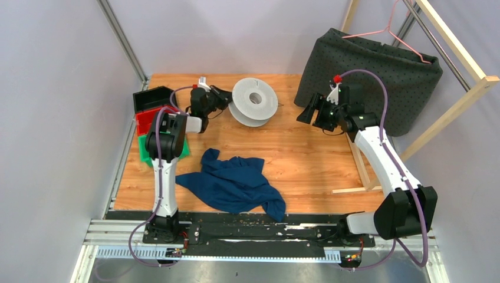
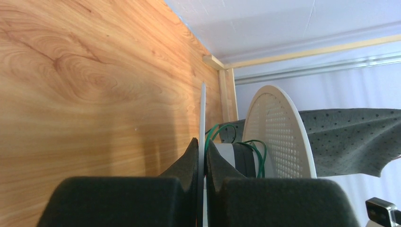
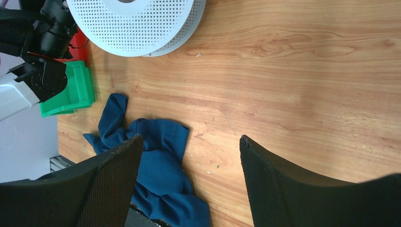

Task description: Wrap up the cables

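The white perforated spool [image 1: 255, 101] stands tilted at the back middle of the table. My left gripper [image 1: 227, 94] is shut on the spool's near flange [image 2: 203, 118], which sits between its pads. The thin green cable [image 2: 259, 150] loops loosely around the spool's hub between the two flanges. The spool also shows at the top of the right wrist view [image 3: 135, 21]. My right gripper [image 1: 308, 112] is open and empty, held above the table to the right of the spool; bare wood lies between its fingers [image 3: 116, 179].
A crumpled blue cloth [image 1: 236, 186] lies at the front middle. Black, red and green bins [image 1: 147, 115] stand in a row at the left edge. A dark dotted fabric [image 1: 377, 76] drapes over a wooden frame [image 1: 460, 65] at the back right, with a pink hanger [image 1: 389, 29].
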